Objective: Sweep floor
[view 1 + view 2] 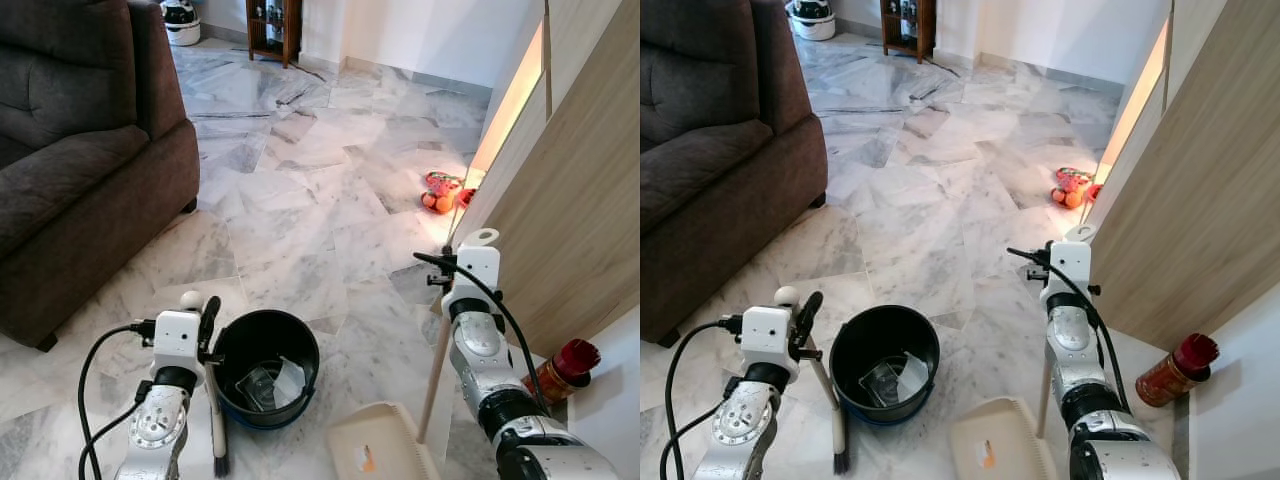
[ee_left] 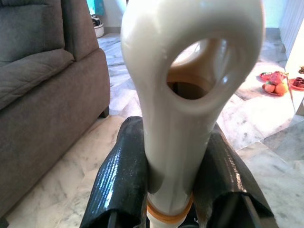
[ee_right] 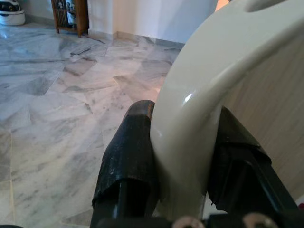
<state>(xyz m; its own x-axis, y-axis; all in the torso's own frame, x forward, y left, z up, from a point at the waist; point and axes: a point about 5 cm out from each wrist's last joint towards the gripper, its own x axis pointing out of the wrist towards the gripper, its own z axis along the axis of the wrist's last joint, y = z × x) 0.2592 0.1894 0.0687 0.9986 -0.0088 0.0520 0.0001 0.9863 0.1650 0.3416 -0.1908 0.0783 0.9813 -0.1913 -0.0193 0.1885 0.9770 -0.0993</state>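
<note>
My left gripper (image 2: 173,183) is shut on the white handle of a small broom (image 2: 159,123), just below its ring end. The broom stands upright beside a black bucket (image 1: 300,350), with its dark bristles (image 1: 220,462) on the marble floor. Some clear plastic litter (image 1: 270,383) lies inside the bucket. My right gripper (image 3: 183,159) is shut on the cream top of the dustpan handle (image 3: 199,104). The wooden pole (image 1: 435,375) runs down to the cream dustpan (image 1: 375,445), which rests on the floor right of the bucket.
A dark grey sofa (image 1: 80,170) fills the left side. A wood-panelled wall (image 1: 570,210) runs along the right, with a red-capped bottle (image 1: 560,370) at its foot. Red and orange fruit lies further ahead. A wooden shelf (image 1: 275,25) stands at the far end.
</note>
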